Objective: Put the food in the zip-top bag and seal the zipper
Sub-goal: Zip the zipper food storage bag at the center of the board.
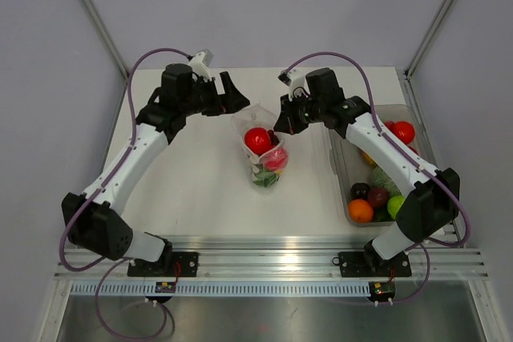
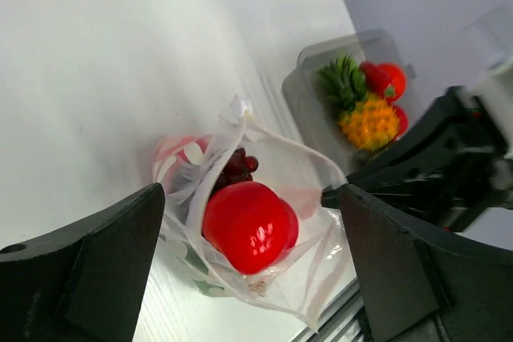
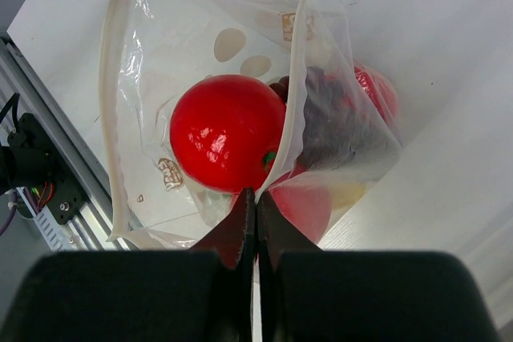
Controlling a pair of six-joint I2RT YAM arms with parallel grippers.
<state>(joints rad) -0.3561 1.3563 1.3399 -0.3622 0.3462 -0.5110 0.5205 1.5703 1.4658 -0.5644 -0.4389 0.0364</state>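
**Operator:** Where did my grippers stand?

**Observer:** In the top view, your left gripper point(image 1: 227, 95) sat at 11 o'clock from the zip-top bag point(image 1: 262, 154). Its fingers were spread wide and held nothing. Your right gripper point(image 3: 255, 206) was at 1 o'clock from the bag, with its fingers pressed together on the bag's rim.

**Operator:** And the bag itself?

**Observer:** It stood mid-table point(image 1: 192, 174) with its mouth gaping and the zipper point(image 3: 110, 78) unsealed. Your right wrist view showed a red round toy point(image 3: 227, 132) inside. A dark grape bunch point(image 3: 321, 122) lay at 3 o'clock from it, with another red piece beneath. More food point(image 1: 361, 211) lay in the clear tray point(image 1: 340, 167) at 3 o'clock from the bag.
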